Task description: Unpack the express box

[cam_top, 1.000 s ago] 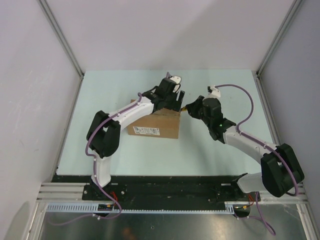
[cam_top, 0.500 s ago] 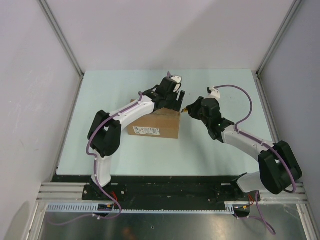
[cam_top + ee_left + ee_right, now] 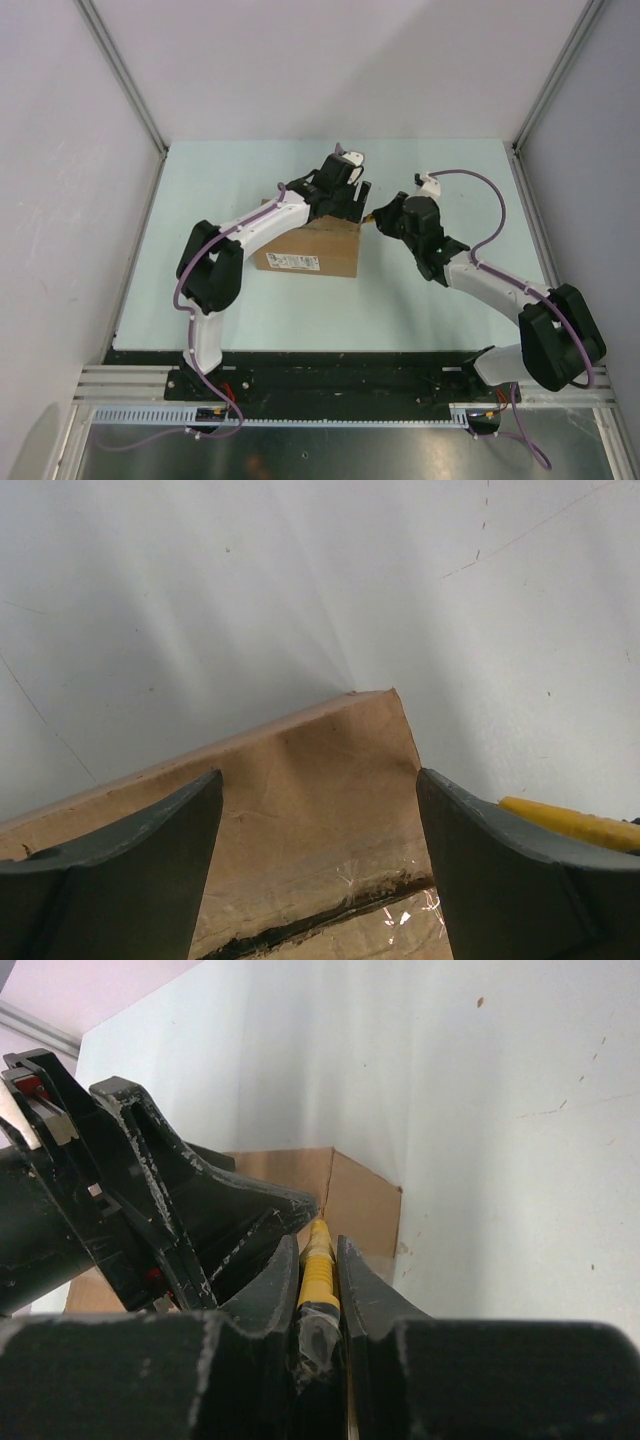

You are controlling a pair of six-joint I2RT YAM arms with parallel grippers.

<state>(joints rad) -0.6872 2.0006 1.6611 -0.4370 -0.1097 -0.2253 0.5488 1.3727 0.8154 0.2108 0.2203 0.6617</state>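
The express box [image 3: 318, 247] is a brown carton at the table's middle, white label on its near side. Its top with the taped, partly slit centre seam shows in the left wrist view [image 3: 310, 810]. My left gripper [image 3: 345, 200] is open, jaws spread over the box's far right top corner [image 3: 318, 880]. My right gripper [image 3: 378, 218] is shut on the yellow-black utility knife [image 3: 315, 1260], whose tip touches the seam at the box's right end [image 3: 360, 1200]. The knife's yellow body also shows in the left wrist view [image 3: 570, 822].
The pale table [image 3: 250, 170] is walled by white panels with metal posts at the back corners [image 3: 160, 150]. The arm bases sit on the black rail at the near edge [image 3: 330, 380]. My left gripper's body [image 3: 150, 1200] stands close beside the knife.
My right arm has hardly moved at the box's right end with the knife. The left arm and the box are almost unmoved.
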